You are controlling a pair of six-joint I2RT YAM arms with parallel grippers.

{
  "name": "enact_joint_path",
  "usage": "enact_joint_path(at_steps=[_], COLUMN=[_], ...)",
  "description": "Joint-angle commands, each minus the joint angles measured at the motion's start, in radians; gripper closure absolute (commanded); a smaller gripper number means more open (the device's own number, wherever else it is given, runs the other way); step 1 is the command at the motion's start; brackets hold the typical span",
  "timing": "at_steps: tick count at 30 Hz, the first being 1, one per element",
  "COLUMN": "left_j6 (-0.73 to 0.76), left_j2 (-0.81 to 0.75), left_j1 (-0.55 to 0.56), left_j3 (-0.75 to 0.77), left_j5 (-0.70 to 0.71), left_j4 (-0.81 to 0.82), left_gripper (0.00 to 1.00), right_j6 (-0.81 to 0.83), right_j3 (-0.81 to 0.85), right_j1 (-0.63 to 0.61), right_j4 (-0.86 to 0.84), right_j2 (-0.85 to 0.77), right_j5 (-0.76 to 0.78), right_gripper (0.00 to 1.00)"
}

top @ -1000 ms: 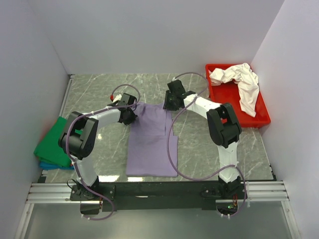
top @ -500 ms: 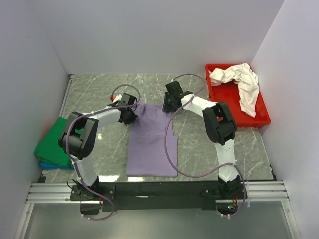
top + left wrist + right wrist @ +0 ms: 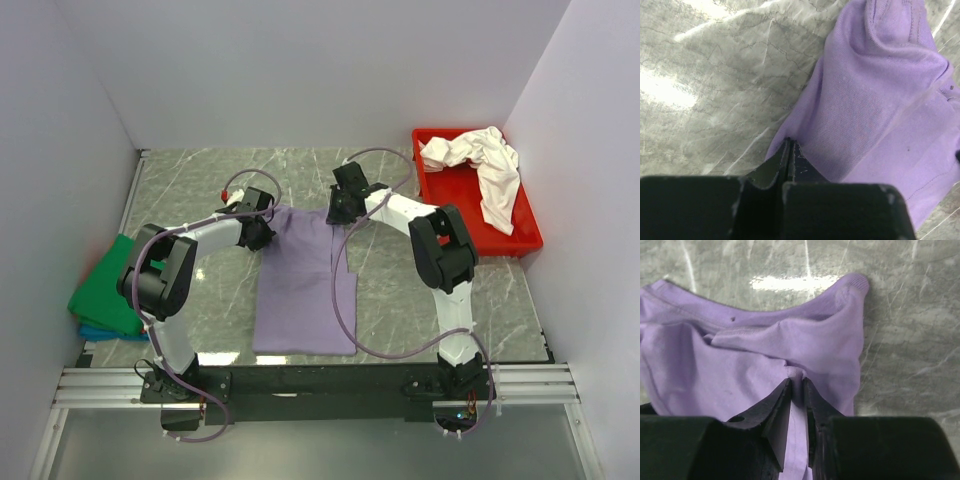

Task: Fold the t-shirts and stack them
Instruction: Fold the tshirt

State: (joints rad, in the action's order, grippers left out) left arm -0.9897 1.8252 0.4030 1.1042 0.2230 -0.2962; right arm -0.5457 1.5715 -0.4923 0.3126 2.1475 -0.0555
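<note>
In the middle of the top view the purple shirt (image 3: 305, 285) lies lengthwise on the table (image 3: 200, 180), its upper left corner pinched by the clenched left gripper (image 3: 788, 142), its upper right collar fold grasped by the right gripper (image 3: 796, 382).

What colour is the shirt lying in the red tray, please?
The shirt is creamy white; the top external view shows it best.

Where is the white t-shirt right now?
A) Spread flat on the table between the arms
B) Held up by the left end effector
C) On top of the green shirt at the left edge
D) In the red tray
D: the white t-shirt lies crumpled in the red tray; the cloth between the arms is the lavender t-shirt.
</note>
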Motion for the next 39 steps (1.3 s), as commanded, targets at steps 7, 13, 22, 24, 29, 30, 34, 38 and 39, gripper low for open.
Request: enact_joint_path(at_steps=[7, 13, 22, 24, 29, 30, 34, 38, 39], left_j6=[0.016, 0.011, 0.014, 0.014, 0.02, 0.025, 0.046, 0.078, 0.085], left_j2=[0.0, 0.008, 0.014, 0.014, 0.008, 0.006, -0.017, -0.075, -0.089], left_j1=[0.0, -0.001, -0.001, -0.003, -0.003, -0.003, -0.003, -0.003, -0.003], left_j3=[-0.023, -0.03, -0.021, -0.018, -0.023, -0.023, -0.012, 0.023, 0.038], left_j5=[0.021, 0.013, 0.009, 0.007, 0.001, -0.005, -0.025, -0.05, -0.053], left_j4=[-0.067, -0.058, -0.057, -0.057, -0.049, -0.046, -0.035, -0.041, -0.047], left_gripper=[0.99, 0.99, 0.99, 0.99, 0.99, 0.99, 0.98, 0.78, 0.74], right_j6=[-0.007, -0.014, -0.023, -0.022, -0.023, -0.023, -0.019, -0.016, -0.014], right_j3=[-0.022, -0.085, -0.225, -0.217, -0.212, -0.199, -0.171, -0.151, -0.153], right_j1=[-0.009, -0.009, -0.008, -0.006, -0.008, -0.006, -0.005, 0.004, 0.009], right_j4=[-0.037, -0.035, -0.069, -0.053, -0.044, -0.035, -0.003, 0.052, 0.059], right_j2=[-0.11, -0.194, -0.33, -0.316, -0.262, -0.253, -0.21, -0.219, -0.228], right_j5=[-0.027, 0.035, 0.117, 0.126, 0.126, 0.128, 0.146, 0.181, 0.19], right_gripper=[0.99, 1.0, 1.0, 1.0, 1.0, 1.0, 0.84, 0.61, 0.58])
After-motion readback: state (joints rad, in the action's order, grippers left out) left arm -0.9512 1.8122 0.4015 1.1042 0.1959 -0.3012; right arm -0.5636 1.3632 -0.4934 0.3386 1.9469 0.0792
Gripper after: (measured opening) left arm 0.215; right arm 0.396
